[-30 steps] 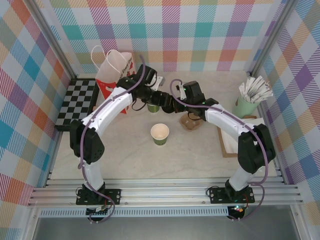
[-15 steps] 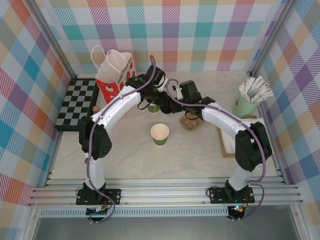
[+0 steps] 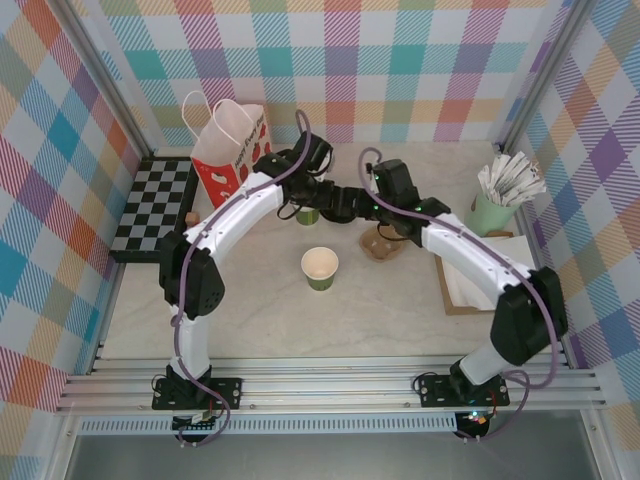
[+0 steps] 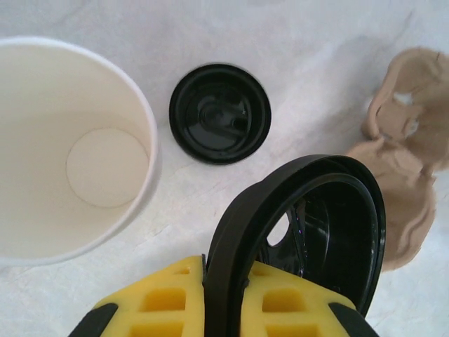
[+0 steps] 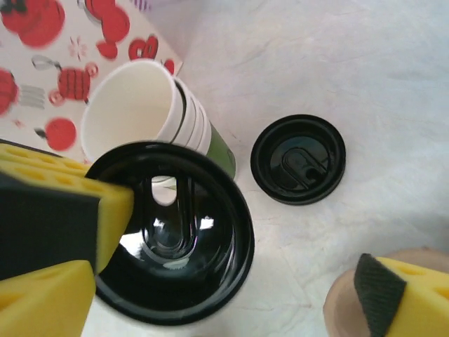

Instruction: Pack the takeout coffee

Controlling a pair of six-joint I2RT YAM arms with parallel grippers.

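one black lid (image 4: 309,232) pinched edgewise in left gripper (image 4: 224,298); right gripper (image 5: 228,288) gapes empty. lidding step; next, pass it to the right gripper.

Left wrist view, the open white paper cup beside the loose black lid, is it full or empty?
Empty: the open white paper cup shows its bare white bottom, with nothing inside.

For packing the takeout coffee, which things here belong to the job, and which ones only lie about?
Job:
- lid, pinched in the left gripper
- single open green cup, likely the one to be lidded
- gift bag

Lying about:
- loose lid
- cup stack
- carrier
- chessboard
- sachet cup
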